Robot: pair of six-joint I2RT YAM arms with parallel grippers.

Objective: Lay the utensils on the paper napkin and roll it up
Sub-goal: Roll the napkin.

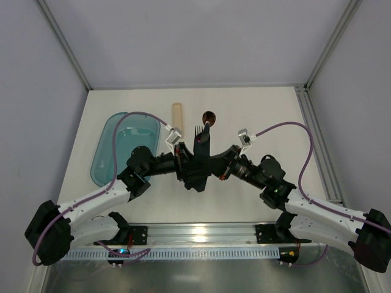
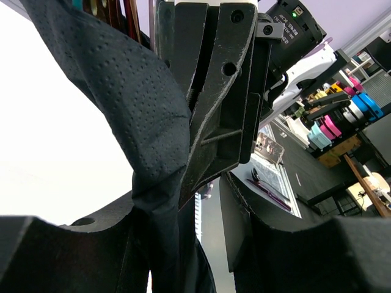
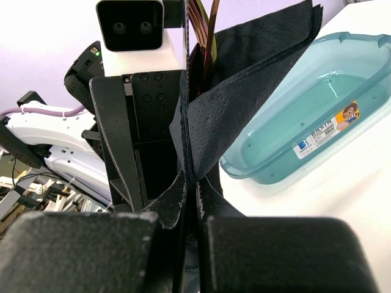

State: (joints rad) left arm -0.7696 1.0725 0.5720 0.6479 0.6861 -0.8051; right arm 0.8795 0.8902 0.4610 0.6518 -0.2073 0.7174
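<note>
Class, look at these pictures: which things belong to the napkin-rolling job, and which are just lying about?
Part of the job:
- paper napkin, clamped in the right end effector
- copper spoon and fork, sticking out of the napkin

Lying about:
- teal tub, to the left
- pale beige stick, apart on the table
</note>
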